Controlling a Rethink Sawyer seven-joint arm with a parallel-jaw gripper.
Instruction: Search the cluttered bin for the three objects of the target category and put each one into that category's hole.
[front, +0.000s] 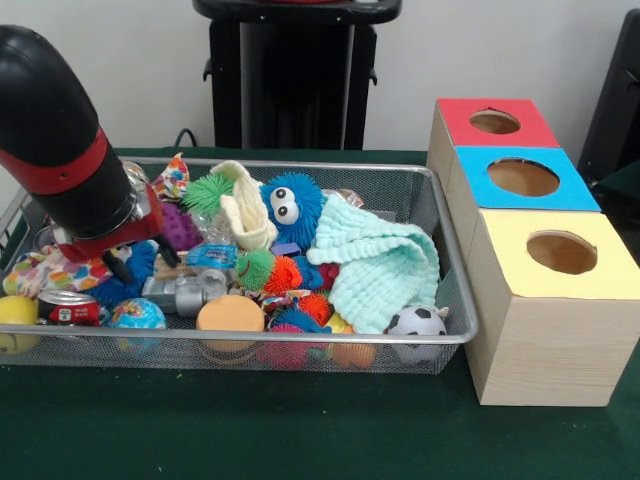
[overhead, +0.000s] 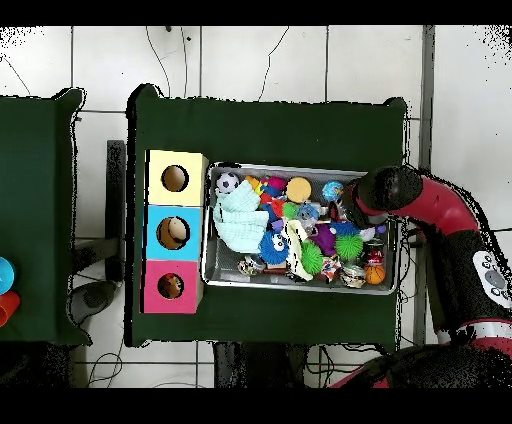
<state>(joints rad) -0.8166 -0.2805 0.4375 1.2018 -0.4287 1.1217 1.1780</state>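
The silver wire-mesh bin (front: 300, 341) is full of clutter; it also shows in the overhead view (overhead: 300, 286). The mint-green waffle cloth (front: 385, 265) (overhead: 238, 216) lies at the end nearest the boxes. The cream cloth (front: 245, 212) (overhead: 297, 250) lies mid-bin. The polka-dot cloth (front: 55, 271) lies at the far end from the boxes, under my arm. My gripper (front: 143, 258) hangs low over that end, open and holding nothing, beside the polka-dot cloth. In the overhead view the arm (overhead: 400, 190) hides it. The yellow box's round hole (front: 561, 252) (overhead: 175, 178) is unobstructed.
The blue-faced box (front: 523, 177) and red-faced box (front: 495, 122) stand in a row with the yellow one. The bin also holds spiky balls (front: 283, 274), a red can (front: 68, 309), a small football (front: 417, 322), a blue fuzzy toy (front: 291, 205) and a globe ball (front: 137, 315).
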